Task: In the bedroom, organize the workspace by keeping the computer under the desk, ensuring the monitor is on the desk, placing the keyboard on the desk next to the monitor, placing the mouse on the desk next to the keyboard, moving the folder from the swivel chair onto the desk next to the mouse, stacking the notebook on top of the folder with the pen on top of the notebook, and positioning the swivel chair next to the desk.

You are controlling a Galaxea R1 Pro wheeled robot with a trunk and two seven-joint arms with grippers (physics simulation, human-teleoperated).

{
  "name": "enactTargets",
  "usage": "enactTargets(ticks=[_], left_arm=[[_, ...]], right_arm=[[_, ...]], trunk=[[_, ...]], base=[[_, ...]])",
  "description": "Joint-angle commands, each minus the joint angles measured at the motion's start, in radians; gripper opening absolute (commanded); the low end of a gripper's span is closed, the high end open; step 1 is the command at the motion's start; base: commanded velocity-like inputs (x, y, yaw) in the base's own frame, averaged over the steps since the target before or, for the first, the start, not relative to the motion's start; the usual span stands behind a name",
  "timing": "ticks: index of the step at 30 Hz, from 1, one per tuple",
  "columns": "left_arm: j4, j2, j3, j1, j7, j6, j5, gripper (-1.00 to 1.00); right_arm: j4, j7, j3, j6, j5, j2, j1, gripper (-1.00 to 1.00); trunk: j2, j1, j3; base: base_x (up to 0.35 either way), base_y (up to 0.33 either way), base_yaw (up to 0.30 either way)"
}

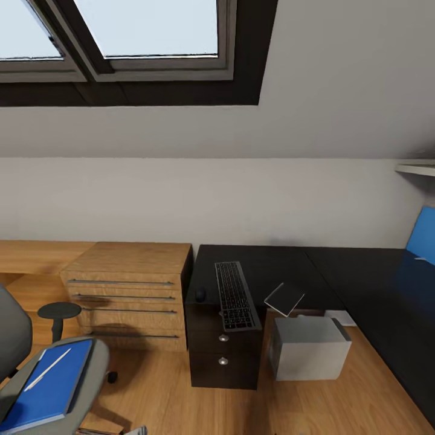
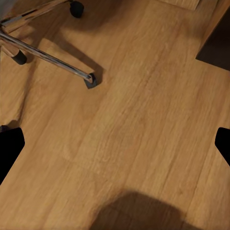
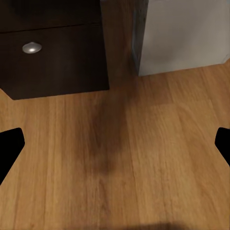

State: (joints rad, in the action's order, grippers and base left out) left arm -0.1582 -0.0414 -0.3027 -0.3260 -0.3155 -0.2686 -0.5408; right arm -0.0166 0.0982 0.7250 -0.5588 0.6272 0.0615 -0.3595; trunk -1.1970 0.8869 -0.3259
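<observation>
nearest the head camera, at its lower left, the swivel chair [image 1: 90,362] carries the blue folder [image 1: 51,386] flat on its seat, with a thin pale pen [image 1: 48,368] lying across the folder. the chair stands apart from the desk [image 1: 362,272], in front of a light wooden drawer unit [image 1: 130,290].

judging from this, part of the task is done. the keyboard [image 1: 235,295] lies on the black desk top above the dark drawer unit [image 1: 223,356], and the mouse [image 1: 200,294] sits just beside it on the side toward the wooden drawers. the computer [image 1: 309,347] stands on the floor in the desk's corner, partly under the top. a small dark notebook [image 1: 284,298] is tilted at the desk edge, above the computer; i cannot tell if it rests securely. left to do: folder, notebook and pen to the desk as a stack, and the chair rolled in. the blue shape at the far right [image 1: 422,238] may be a wall panel; no monitor can be made out for certain.

the left gripper [image 2: 115,143] shows 2 dark fingertips spread wide over bare wooden floor [image 2: 143,120], near the chair's chrome legs [image 2: 48,57], holding nothing. the right gripper [image 3: 115,143] is likewise wide apart and empty, aimed at the floor before the dark drawer unit and the computer.

the chair's black armrest [image 1: 58,311] rises beside the folder and could hamper a reach from that side.
</observation>
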Motion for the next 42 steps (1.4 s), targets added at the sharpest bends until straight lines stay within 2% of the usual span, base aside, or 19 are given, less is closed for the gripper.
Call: enactTargets(ticks=[1,34,36,37,39,40,42], left_arm=[[0.0,0.0,-0.009,-0.001,-0.006,-0.003,-0.007,1.0],[0.0,-0.007,-0.006,-0.001,-0.001,0.007,-0.01,1.0],[0.0,-0.008,-0.007,-0.001,-0.001,0.008,-0.009,1.0],[0.0,-0.008,-0.008,-0.001,0.0,0.008,-0.009,1.0],[0.0,-0.008,-0.008,-0.001,0.001,0.007,-0.009,1.0],[0.0,-0.008,-0.008,-0.001,0.001,0.007,-0.009,1.0],[0.0,-0.008,-0.009,-0.001,0.001,0.006,-0.008,1.0]], right_arm=[[-0.002,0.009,0.004,-0.003,0.011,0.0,-0.001,1.0],[-0.003,0.008,0.006,-0.003,0.004,0.002,-0.001,1.0],[0.004,0.009,0.011,-0.004,-0.009,0.008,-0.002,1.0],[0.023,0.008,0.021,-0.004,-0.053,0.016,-0.008,1.0],[0.032,0.002,0.027,-0.006,-0.108,0.024,-0.013,1.0],[0.036,-0.007,0.028,-0.007,-0.149,0.025,-0.015,1.0],[0.042,-0.023,0.029,-0.009,-0.185,0.021,-0.016,1.0]], trunk=[[-0.008,0.004,-0.004],[-0.239,0.13,-0.108],[-0.253,0.138,-0.114],[-0.26,0.142,-0.117],[-0.274,0.15,-0.123],[-0.281,0.153,-0.127],[-0.295,0.161,-0.133]], base=[[0.0,0.0,0.0],[0.0,0.0,0.0],[0.0,0.0,0.0],[0.0,0.0,0.0],[0.0,0.0,0.0],[0.0,0.0,0.0],[0.0,0.0,0.0]])
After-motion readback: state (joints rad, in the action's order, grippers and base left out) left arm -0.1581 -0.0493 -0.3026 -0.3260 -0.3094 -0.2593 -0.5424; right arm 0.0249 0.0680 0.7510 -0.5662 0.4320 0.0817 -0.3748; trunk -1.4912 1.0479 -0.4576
